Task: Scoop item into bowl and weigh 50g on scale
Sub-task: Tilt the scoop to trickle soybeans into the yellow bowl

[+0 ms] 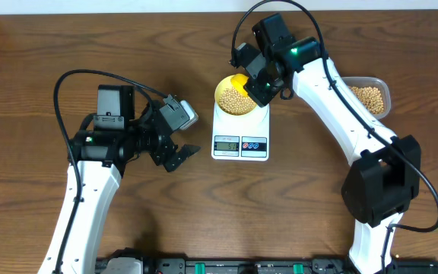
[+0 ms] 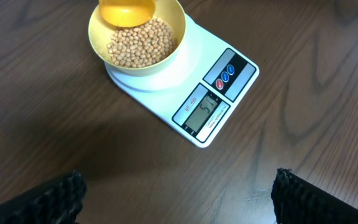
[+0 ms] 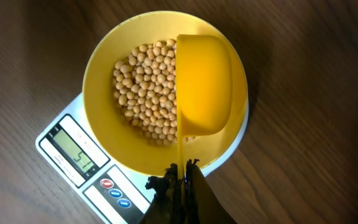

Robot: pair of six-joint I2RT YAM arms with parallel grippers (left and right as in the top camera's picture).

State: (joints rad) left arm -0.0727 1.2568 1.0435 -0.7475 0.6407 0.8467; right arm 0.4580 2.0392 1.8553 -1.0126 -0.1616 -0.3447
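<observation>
The pale-yellow bowl [image 1: 235,97] [image 2: 137,37] [image 3: 104,93] stands on the white scale [image 1: 240,141] [image 2: 219,93] [image 3: 79,168] and holds many tan beans [image 3: 143,87] [image 2: 140,42]. My right gripper [image 3: 182,169] [image 1: 261,84] is shut on the thin handle of a yellow scoop [image 3: 202,84] [image 2: 126,11], which is turned on its side over the bowl's right half. The scale's display [image 3: 73,149] is lit. My left gripper [image 2: 178,193] [image 1: 179,156] hangs open over the table left of the scale, with nothing between its fingers.
A clear plastic tub [image 1: 371,97] of more beans sits at the right, beyond the right arm. Bare wooden table surrounds the scale.
</observation>
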